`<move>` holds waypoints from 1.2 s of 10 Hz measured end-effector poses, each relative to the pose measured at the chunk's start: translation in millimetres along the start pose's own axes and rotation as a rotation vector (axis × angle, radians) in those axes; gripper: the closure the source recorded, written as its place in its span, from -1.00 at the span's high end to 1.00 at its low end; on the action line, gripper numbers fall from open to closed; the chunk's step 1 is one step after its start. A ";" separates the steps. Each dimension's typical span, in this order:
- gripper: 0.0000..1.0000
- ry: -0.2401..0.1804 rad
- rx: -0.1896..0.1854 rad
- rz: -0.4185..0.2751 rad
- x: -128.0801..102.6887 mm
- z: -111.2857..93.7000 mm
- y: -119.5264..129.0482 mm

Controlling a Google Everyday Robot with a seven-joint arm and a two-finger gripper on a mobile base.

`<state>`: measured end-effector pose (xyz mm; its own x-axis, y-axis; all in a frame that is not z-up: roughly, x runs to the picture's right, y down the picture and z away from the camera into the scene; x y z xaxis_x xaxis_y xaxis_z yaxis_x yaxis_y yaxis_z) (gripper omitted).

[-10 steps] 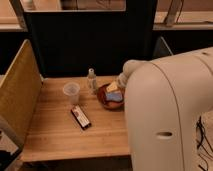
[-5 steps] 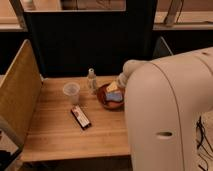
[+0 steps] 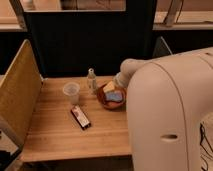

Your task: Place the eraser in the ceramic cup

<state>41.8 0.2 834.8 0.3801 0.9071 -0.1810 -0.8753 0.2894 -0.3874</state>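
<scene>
The eraser [image 3: 80, 117] is a flat black bar with red and white marks. It lies on the wooden table [image 3: 55, 137], slightly left of the middle. The ceramic cup [image 3: 71, 92] is a pale tapered tumbler. It stands upright just behind the eraser, a little to its left, and apart from it. My white arm [image 3: 170, 110] fills the right side, and a rounded arm segment [image 3: 131, 69] reaches over the table's right part. My gripper itself does not show in this view.
A reddish-brown bowl [image 3: 102, 97] holding a blue block [image 3: 114, 96] and a yellow block [image 3: 108, 87] sits right of the cup, under the arm segment. A slim clear bottle [image 3: 91, 80] stands behind. A yellowish panel [image 3: 17, 97] walls the table's left side, with a dark partition behind.
</scene>
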 end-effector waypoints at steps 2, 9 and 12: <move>0.60 0.019 -0.038 -0.084 2.5 3.9 38.0; 0.60 0.162 0.011 -0.475 34.0 35.8 126.8; 0.60 0.176 0.024 -0.501 37.6 38.0 127.3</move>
<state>-66.8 82.8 813.0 0.7959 0.5915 -0.1291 -0.5796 0.6827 -0.4449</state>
